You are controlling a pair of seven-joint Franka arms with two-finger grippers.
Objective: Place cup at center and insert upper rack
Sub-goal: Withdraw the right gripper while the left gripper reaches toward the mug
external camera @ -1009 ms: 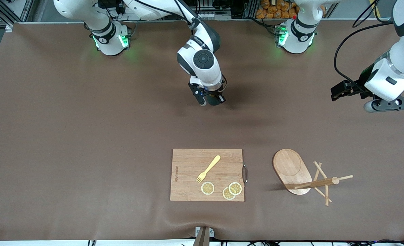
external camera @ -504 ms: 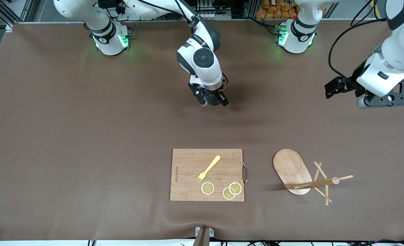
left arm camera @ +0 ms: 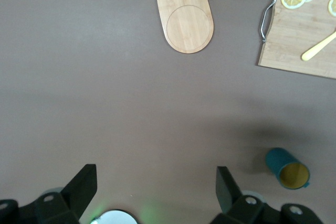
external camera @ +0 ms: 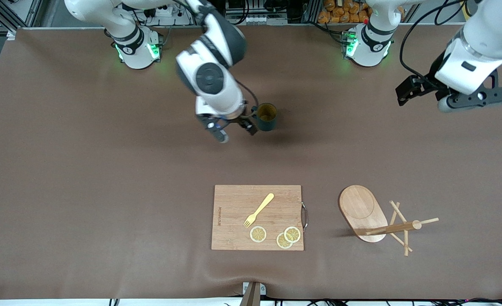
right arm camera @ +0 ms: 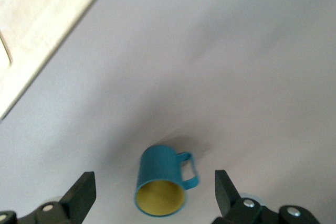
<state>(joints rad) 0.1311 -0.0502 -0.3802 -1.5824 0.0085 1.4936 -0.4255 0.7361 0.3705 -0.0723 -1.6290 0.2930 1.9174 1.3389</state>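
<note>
With the small dark teal ribbed cup (external camera: 267,117) set upright on the brown table (external camera: 106,170), the right gripper (external camera: 229,129), fingers released and empty beside it, should clear it without nudging, while the left gripper (external camera: 472,98), fingers spread wide and empty, moves away from the light wooden upper rack (external camera: 378,221).

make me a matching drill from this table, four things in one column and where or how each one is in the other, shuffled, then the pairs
Things:
1. cup
2. upper rack
3. fork
4. left gripper

Places or states:
A. lying on the cutting board, above the lemon slices in the front view
B. open, up over bare mat at the left arm's end of the table
C. upright on the mat, free of the open right gripper beside it
D. standing on its base, nearer the front camera, post and pegs up off the mat

Pairs: 1-C, 2-D, 3-A, 4-B
</note>
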